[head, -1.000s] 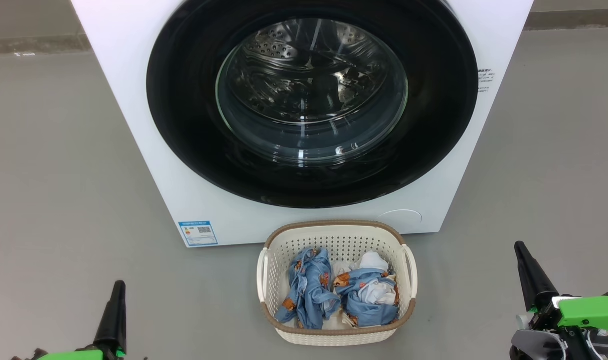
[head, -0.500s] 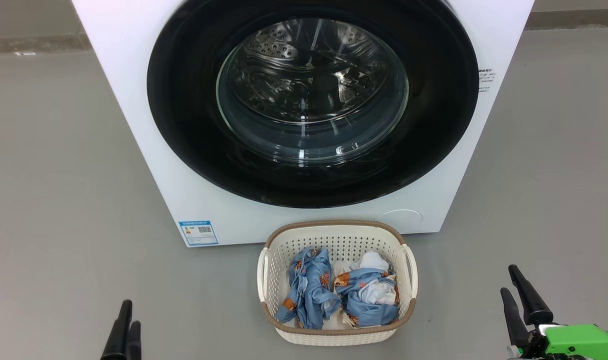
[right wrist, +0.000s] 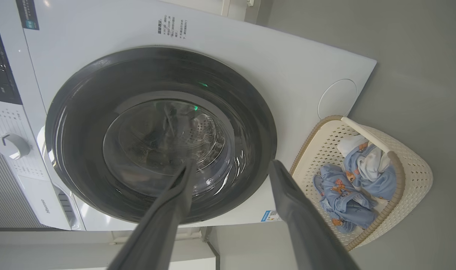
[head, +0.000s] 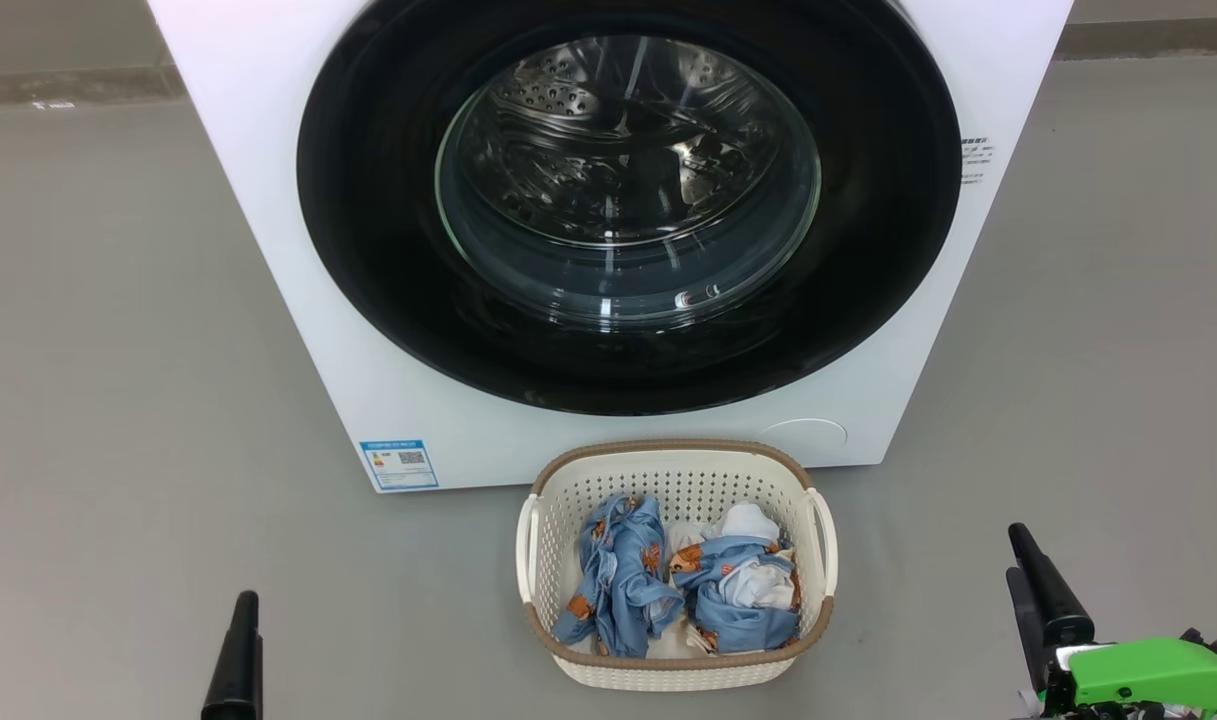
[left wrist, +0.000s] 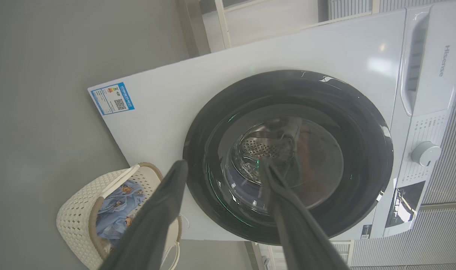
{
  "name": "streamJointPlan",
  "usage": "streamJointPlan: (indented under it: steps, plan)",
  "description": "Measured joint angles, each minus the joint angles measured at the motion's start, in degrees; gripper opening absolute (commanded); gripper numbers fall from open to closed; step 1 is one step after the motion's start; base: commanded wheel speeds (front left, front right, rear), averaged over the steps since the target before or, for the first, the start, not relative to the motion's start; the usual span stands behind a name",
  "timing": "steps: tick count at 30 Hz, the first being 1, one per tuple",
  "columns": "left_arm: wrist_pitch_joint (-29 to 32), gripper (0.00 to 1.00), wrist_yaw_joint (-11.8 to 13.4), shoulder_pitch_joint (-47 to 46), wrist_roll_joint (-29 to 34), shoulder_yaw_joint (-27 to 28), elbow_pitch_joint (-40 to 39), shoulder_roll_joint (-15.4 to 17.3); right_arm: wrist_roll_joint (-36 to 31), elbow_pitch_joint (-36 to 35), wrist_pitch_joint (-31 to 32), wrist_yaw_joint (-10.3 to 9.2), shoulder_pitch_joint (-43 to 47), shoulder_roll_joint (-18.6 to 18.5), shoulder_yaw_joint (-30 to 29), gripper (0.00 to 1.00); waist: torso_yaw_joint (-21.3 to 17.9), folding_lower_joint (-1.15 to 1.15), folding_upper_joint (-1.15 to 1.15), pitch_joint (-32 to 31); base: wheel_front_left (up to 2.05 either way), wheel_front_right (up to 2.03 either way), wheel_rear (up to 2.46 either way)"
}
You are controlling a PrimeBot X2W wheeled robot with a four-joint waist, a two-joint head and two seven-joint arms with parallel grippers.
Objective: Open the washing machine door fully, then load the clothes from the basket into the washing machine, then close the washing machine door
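The washing machine [head: 298, 330] stands ahead, white, with its door [head: 368, 250] flat against the front; the door's black rim rings a clear glass bowl. On the floor just before it sits the cream basket [head: 558, 480], holding crumpled light-blue clothes [head: 618, 585] with orange prints and white parts. My left gripper [head: 243, 612] sits low at the left of the basket, and my right gripper [head: 1015, 553] low at its right, both well clear of it. In the left wrist view the left gripper [left wrist: 223, 165] stands open and empty before the door [left wrist: 362, 123]. The right gripper [right wrist: 232, 166] is likewise open and empty.
Grey floor [head: 118, 350] spreads on both sides of the machine. A blue label [head: 398, 464] is stuck at the machine's lower left corner, and a round white cover [head: 803, 433] sits at its lower right. The control panel with a knob [left wrist: 424, 153] lies along the machine's top.
Both grippers have gone from shut to open. Each has sunk a little lower in the head view. The machine, basket and clothes are as before.
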Motion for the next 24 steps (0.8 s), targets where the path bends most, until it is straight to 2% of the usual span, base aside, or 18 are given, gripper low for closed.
streamJointPlan:
  steps: [12,24]
  plan:
    - [-2.01,1.0,0.0,0.0,11.43,-0.09,-1.53,0.11,-9.28,-1.1,-1.86,0.0,-0.27,-1.05,2.01,1.0,0.15,0.0,0.0,0.03,0.0,0.0,0.0]
    - [-3.61,1.0,0.0,0.01,19.47,-0.27,-1.89,0.12,-17.42,-2.04,-3.75,0.0,-0.29,-2.23,3.61,1.0,0.33,0.0,0.0,-0.03,0.0,0.0,0.0]
